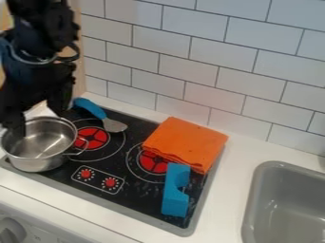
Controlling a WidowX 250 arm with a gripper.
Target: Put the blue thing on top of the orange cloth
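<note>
The gripper point(39, 113) hangs at the upper left over the back of the metal pot, well to the left of the cloth and the blue block. Its two fingers are spread apart, with nothing visible held between them. A blue block point(173, 195) with a curved notch in its right side rests on the front right part of the black stove top. Behind it lies the folded orange cloth point(185, 141), over the back right of the stove. The block's far end is close to the cloth's front edge; whether they touch I cannot tell.
The metal pot point(39, 160) stands on the stove's left side. A utensil with a blue handle point(90, 107) lies at the back left of the stove. The grey sink point(255, 201) is at the right, and a tiled wall point(190, 52) rises behind the counter.
</note>
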